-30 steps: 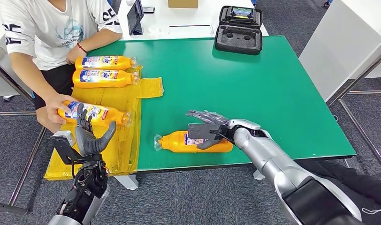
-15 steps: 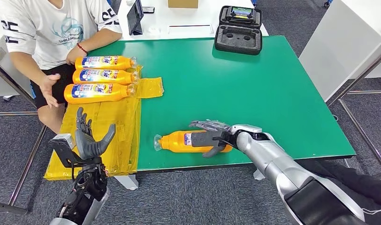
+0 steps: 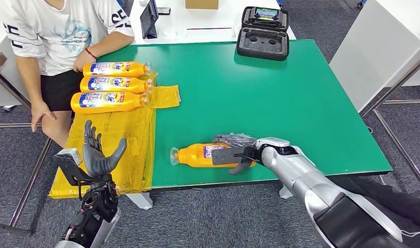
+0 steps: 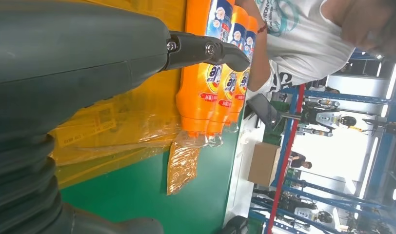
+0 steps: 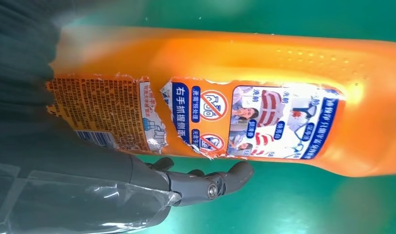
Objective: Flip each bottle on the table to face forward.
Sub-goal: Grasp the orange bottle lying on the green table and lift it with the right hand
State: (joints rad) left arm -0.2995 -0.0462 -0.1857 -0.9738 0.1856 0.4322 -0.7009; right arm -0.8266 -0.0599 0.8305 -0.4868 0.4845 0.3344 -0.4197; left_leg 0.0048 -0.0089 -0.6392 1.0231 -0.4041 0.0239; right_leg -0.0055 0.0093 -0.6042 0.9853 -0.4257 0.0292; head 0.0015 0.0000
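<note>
Near the lower middle of the head view, an orange bottle [image 3: 205,155] lay on its side on the green table [image 3: 280,98], close to the front edge, with its clear cap end pointing to the left of the frame. The right hand [image 3: 234,150] was placed over the thick end of this bottle, with the dark fingers [image 3: 234,138] above it and the thumb under the front side; whether the hand really gripped the bottle or only rested against it, I could not tell. From the right wrist view, the bottle [image 5: 264,97] showed a torn back label with small print and warning signs, and one grey finger [image 5: 206,181] lay just beside its lower side over the green surface. At the lower left of the head view, the left hand [image 3: 98,152] stood off the table, fingers up and spread apart, holding nothing. Behind it, a yellow plastic sheet [image 3: 115,150] covered the left side of the table and hung over the edge. On the upper left part of the table, three other orange bottles [image 3: 115,84] lay side by side, touching each other, with colourful front labels facing up. A person [image 3: 58,31] in a white shirt sat behind them at the upper left, and a black case [image 3: 263,32] was open at the far edge of the table
</note>
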